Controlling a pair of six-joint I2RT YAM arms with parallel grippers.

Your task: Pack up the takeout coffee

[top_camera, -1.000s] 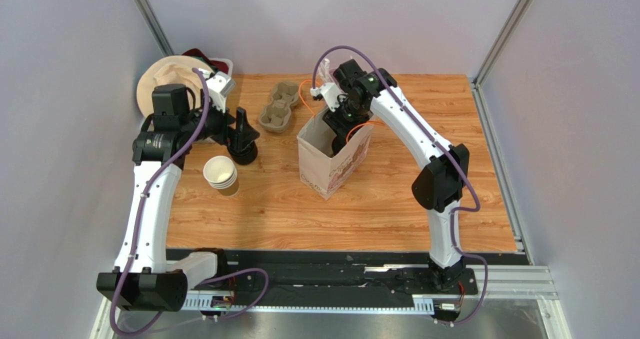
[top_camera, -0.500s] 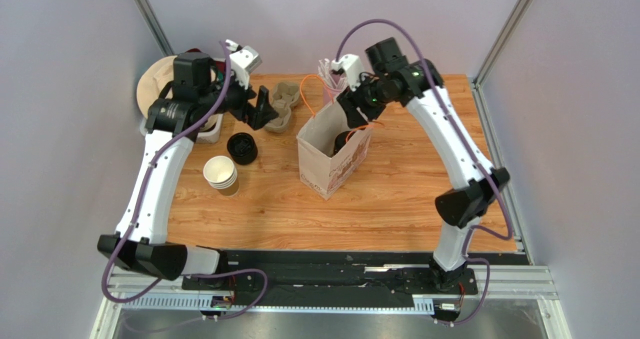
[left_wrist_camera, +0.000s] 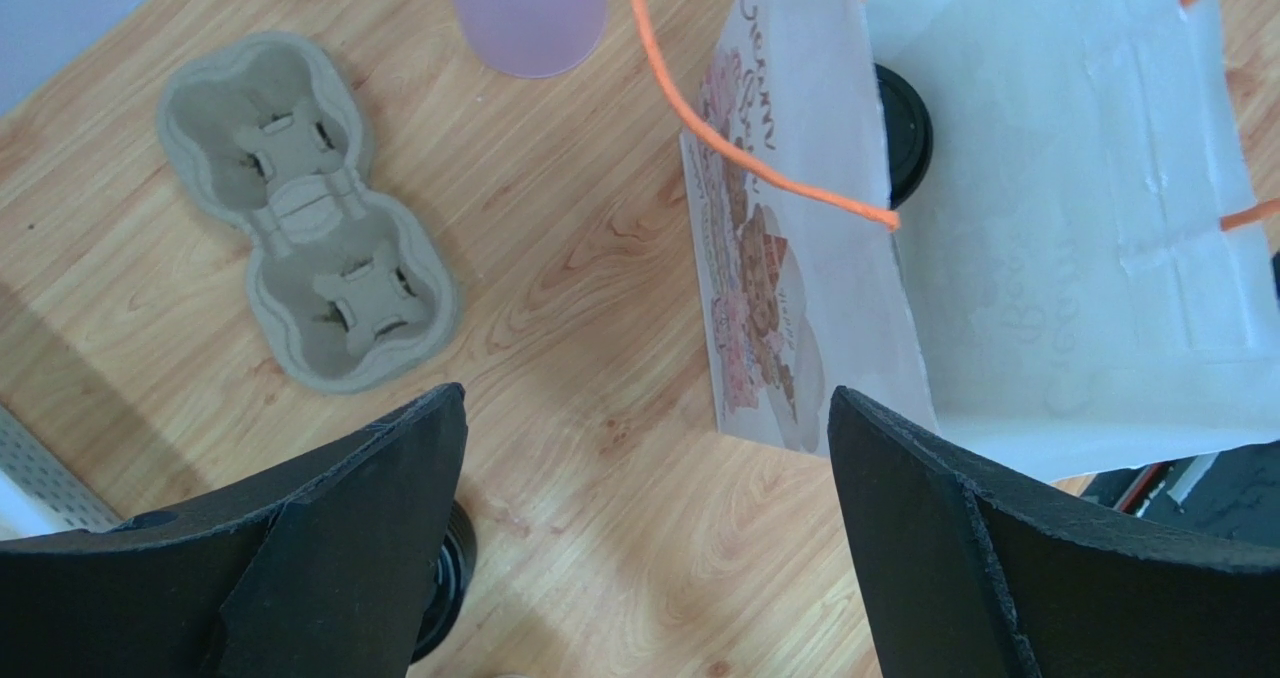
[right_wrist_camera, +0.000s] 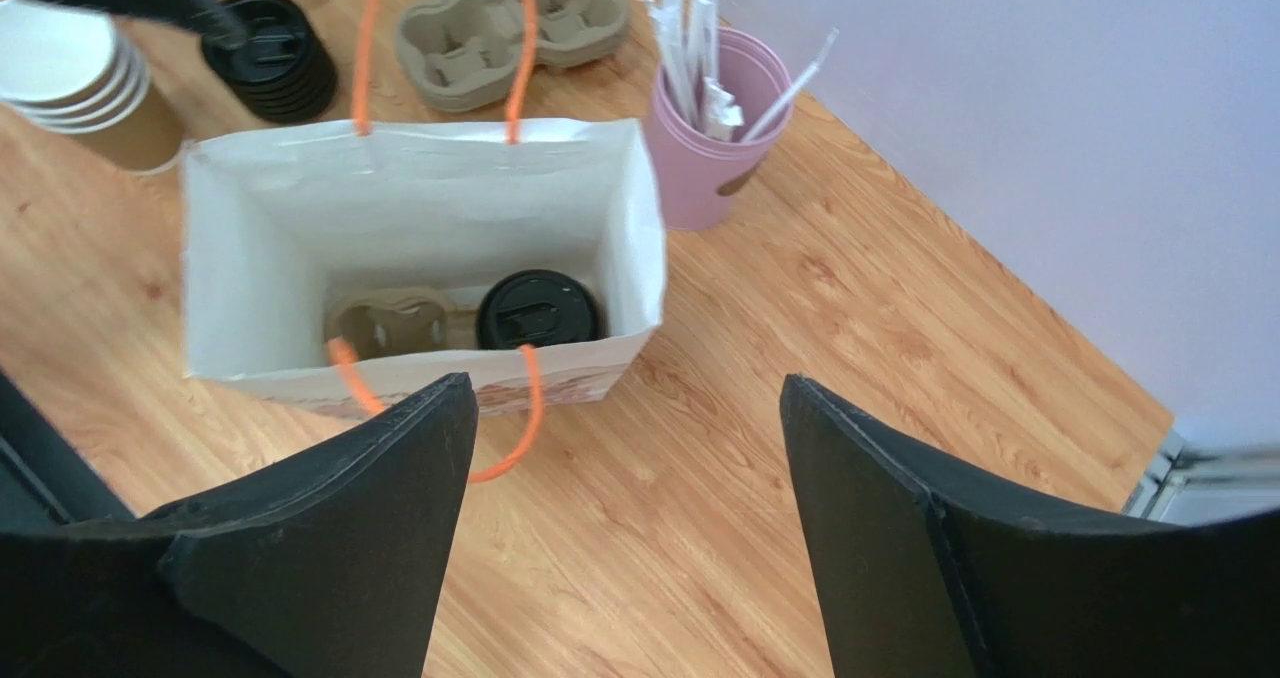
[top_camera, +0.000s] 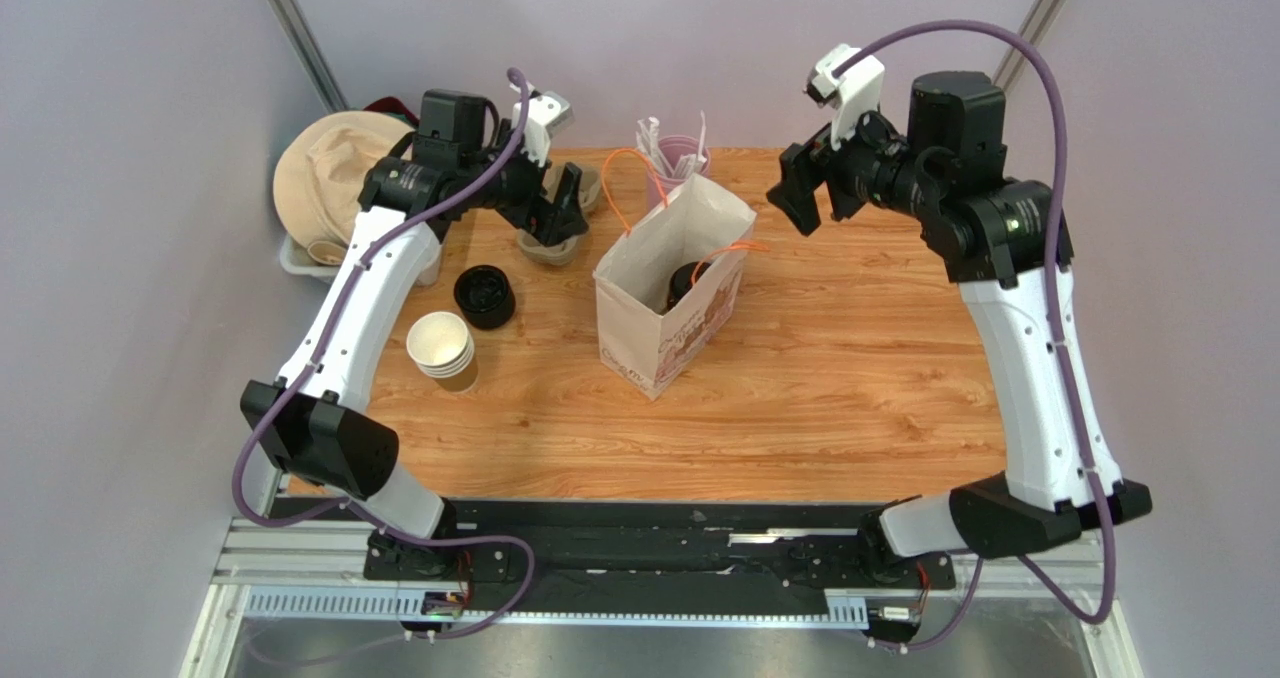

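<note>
Takeout coffee (right_wrist_camera: 538,311) sits lidded inside the paper bag (right_wrist_camera: 421,213), seated in a carrier (right_wrist_camera: 376,323) (one slot empty). Left gripper (left_wrist_camera: 646,453) and right gripper (right_wrist_camera: 627,453) hang to either side of the bag, jaws apart, holding nothing. Risk: a finger snagging an orange handle (right_wrist_camera: 522,63) could topple the bag.

Paper bag (right_wrist_camera: 421,198) (matt white) on wood-grain table (right_wrist_camera: 842,348).

The takeout coffee (right_wrist_camera: 538,311), black-lidded, stands upright in the carrier (right_wrist_camera: 376,323) inside the paper bag (right_wrist_camera: 421,206).
</note>
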